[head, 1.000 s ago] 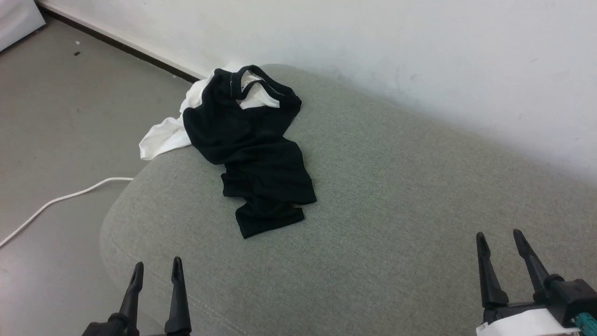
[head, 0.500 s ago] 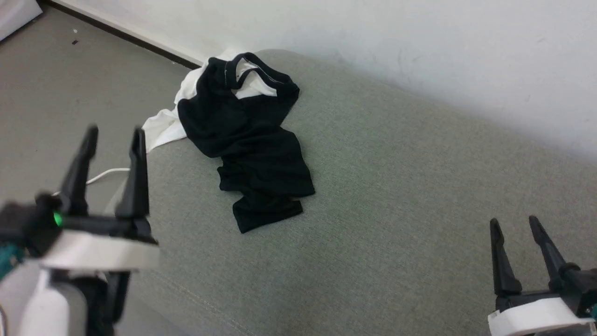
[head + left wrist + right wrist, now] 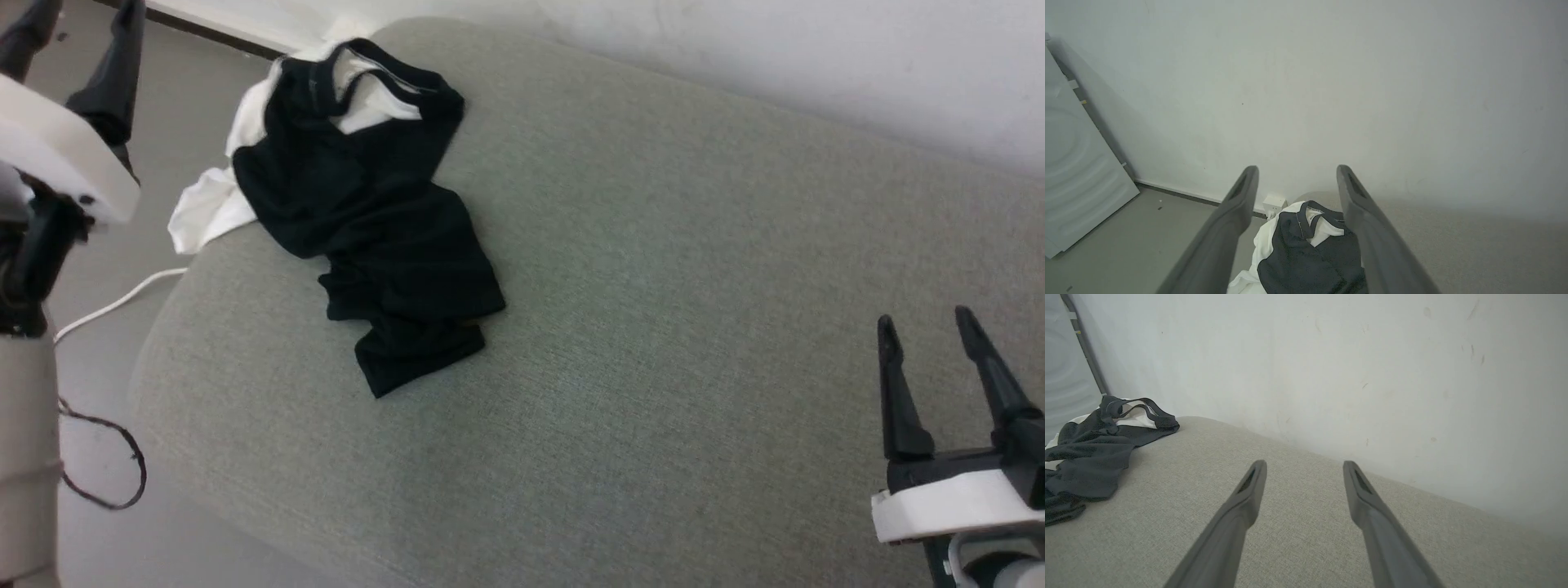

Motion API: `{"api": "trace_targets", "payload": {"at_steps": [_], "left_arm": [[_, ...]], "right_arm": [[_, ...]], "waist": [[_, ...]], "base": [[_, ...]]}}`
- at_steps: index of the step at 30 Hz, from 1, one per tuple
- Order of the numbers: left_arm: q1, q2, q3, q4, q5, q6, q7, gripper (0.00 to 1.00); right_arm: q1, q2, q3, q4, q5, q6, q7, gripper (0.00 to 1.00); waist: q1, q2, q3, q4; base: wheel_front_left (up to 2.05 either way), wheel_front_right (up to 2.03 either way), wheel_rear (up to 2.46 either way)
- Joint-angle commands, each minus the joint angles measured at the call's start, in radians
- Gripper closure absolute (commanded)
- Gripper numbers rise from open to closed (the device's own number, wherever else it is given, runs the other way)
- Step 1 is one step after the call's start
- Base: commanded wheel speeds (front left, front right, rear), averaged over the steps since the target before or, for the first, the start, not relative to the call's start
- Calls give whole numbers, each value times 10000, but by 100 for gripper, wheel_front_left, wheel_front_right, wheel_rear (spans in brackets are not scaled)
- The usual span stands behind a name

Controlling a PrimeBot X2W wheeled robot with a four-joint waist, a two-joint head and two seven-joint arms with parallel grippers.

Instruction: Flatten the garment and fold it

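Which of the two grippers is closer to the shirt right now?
The left gripper: it hangs just off the white side of the garment, jaws open, while the right gripper hovers over the cushion, well away from it.

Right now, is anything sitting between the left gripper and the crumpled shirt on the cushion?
Nothing visible stands in the way. The left gripper hangs raised with jaws open, and the garment lies crumpled beyond them at the end of the grey cushion, only open air between.
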Motion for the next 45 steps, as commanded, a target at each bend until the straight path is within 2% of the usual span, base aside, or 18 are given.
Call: {"api": "trace_targets", "payload": {"at_steps": [1,8,18,21,29,43,44,45], "left_arm": [[-403,140,-49,444,-187,-57,209,0],[-1240,805,-562,2140,-847,-146,1360,0],[-1200,918,-613,3496,-2170,-142,2902,0],[-1047,928,-620,3744,-2282,-3,3240,0],[-710,977,-798,4042,-2288,253,3784,0],[-633,826,-966,4285,-2296,589,3941,0],[-668,810,-950,4299,-2305,581,3859,4],[-699,822,-961,4302,-2263,554,3724,83]], "right_arm": [[-185,3,-6,-211,-148,-9,96,0],[-539,3,-11,-1112,-664,-9,593,0],[-543,3,-248,-2012,-1015,-9,1008,0],[-462,3,-268,-2222,-1081,-9,1083,0],[-187,3,-436,-2902,-1278,-9,1384,0],[-41,3,-593,-3900,-1474,-9,1775,0],[-56,3,-606,-3937,-1481,-9,1793,0],[-72,3,-612,-3965,-1487,-9,1810,0]], "waist": [[-2,0,856,-667],[-2,0,1951,-1386],[-2,0,2788,-1958],[-2,0,2914,-2085],[-2,0,3309,-2271],[-2,0,3984,-2286],[-2,0,4017,-2286],[-2,0,4042,-2290]], "base": [[0,0,0],[0,0,0],[0,0,0],[0,0,0],[0,0,0],[0,0,0],[0,0,0],[0,0,0]]}}
